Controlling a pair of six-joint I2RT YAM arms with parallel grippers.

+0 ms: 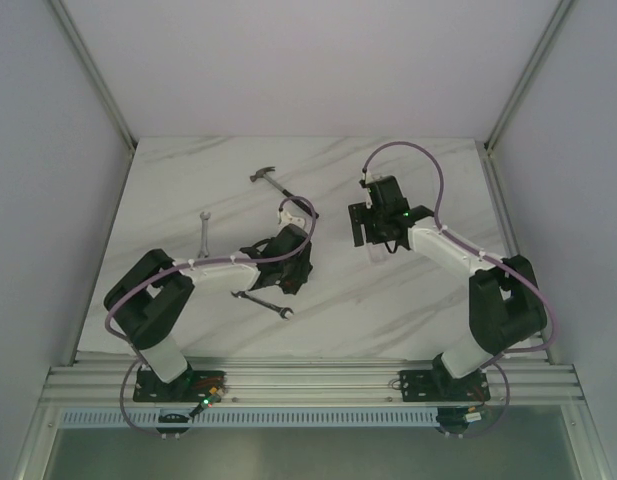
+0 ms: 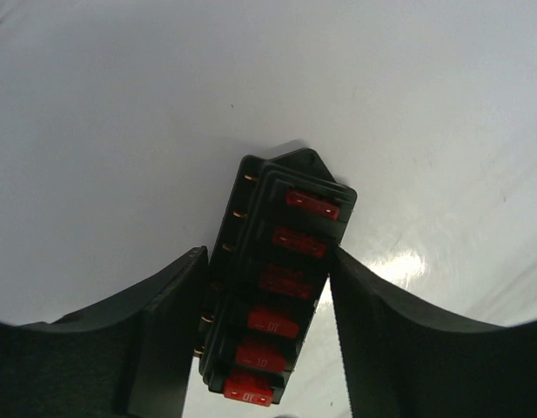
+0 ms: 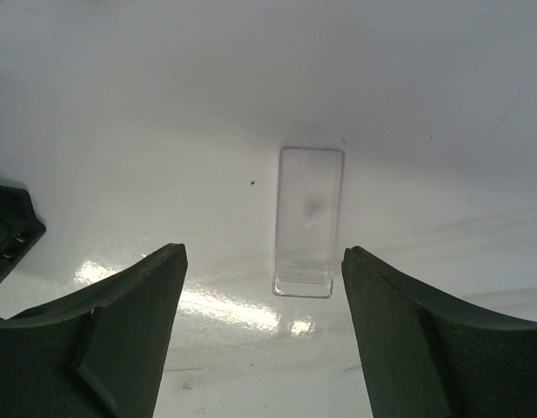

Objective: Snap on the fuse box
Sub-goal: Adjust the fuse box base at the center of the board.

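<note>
Your left fingers [image 2: 164, 335] clamp the fuse box [image 2: 281, 287]; now close your spread right fingers [image 3: 129, 326] on the clear cover [image 3: 308, 222] to fit it.

The fuse box [image 2: 277, 296] is black, with a row of red fuses [image 2: 312, 205] and small brassy studs [image 2: 238, 213] down one edge. The table [image 1: 188, 190] is white with thin grey marble veins, and the cover [image 3: 309, 222] is colourless and see-through. Lilac cables [image 1: 403, 146] loop over black-and-white arms [image 1: 448, 250].
</note>
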